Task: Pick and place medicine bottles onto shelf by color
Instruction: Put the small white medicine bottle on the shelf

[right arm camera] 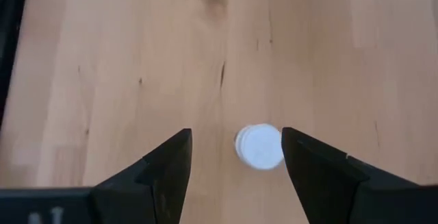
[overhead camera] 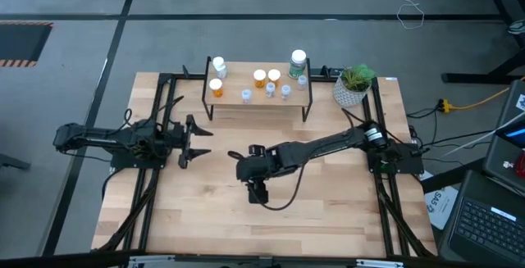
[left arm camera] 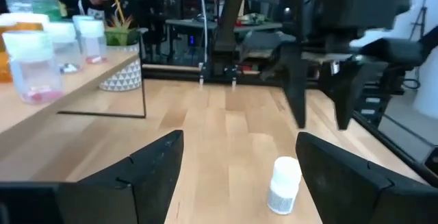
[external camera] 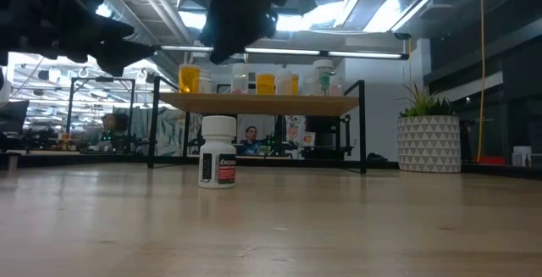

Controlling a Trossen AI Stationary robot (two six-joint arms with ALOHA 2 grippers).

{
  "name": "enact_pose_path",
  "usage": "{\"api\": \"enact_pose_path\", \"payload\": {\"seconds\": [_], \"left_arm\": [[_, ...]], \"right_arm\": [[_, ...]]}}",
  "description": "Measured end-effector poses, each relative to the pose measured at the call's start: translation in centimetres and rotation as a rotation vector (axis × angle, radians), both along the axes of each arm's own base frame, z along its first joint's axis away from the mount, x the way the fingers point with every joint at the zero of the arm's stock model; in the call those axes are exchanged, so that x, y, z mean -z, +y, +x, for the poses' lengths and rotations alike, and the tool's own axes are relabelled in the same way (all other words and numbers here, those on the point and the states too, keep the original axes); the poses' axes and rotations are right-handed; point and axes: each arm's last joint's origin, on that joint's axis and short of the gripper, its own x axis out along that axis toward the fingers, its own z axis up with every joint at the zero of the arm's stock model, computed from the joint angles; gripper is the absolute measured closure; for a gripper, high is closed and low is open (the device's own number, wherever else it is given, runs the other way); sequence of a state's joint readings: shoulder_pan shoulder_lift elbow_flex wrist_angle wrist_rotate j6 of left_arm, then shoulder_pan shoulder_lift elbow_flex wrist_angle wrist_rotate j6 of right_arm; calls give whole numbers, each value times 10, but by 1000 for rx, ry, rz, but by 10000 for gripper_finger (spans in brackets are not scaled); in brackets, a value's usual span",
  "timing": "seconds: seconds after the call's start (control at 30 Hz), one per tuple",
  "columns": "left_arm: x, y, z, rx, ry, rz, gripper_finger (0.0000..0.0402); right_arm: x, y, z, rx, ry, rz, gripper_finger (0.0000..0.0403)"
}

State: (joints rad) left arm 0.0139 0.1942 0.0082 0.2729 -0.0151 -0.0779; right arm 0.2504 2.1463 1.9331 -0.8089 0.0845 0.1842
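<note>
A white medicine bottle with a white cap stands upright on the tabletop, and it also shows in the left wrist view. My right gripper hangs open above it, fingers pointing down. In the right wrist view the bottle's cap shows below, between the fingers and nearer one of them. The arm hides the bottle in the high view. My left gripper waits open at the table's left. The shelf at the far edge carries orange bottles, clear ones, a white one and a green-labelled one.
A white pot with a green plant stands on the table just right of the shelf. Black frame rails run along the table's left and right sides. Bare wood lies between the bottle and the shelf's black legs.
</note>
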Motion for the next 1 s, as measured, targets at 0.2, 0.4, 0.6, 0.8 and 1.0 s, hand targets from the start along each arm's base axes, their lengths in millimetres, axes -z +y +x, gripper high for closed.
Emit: {"api": "enact_pose_path", "payload": {"seconds": [0.2,0.4,0.6,0.8,1.0], "left_arm": [[-1,-4,0,40,-7,30,123],[-1,-8,-2,80,-11,51,123],[-1,-8,-3,47,-13,61,123],[4,-7,-3,38,37,24,123],[4,-7,-3,35,36,41,123]], "right_arm": [[20,-4,-4,54,68,11,176],[21,-10,-1,73,53,12,176],[28,-12,2,48,65,-16,176],[25,-12,5,38,14,-41,176],[30,-12,8,-9,6,-69,176]]}}
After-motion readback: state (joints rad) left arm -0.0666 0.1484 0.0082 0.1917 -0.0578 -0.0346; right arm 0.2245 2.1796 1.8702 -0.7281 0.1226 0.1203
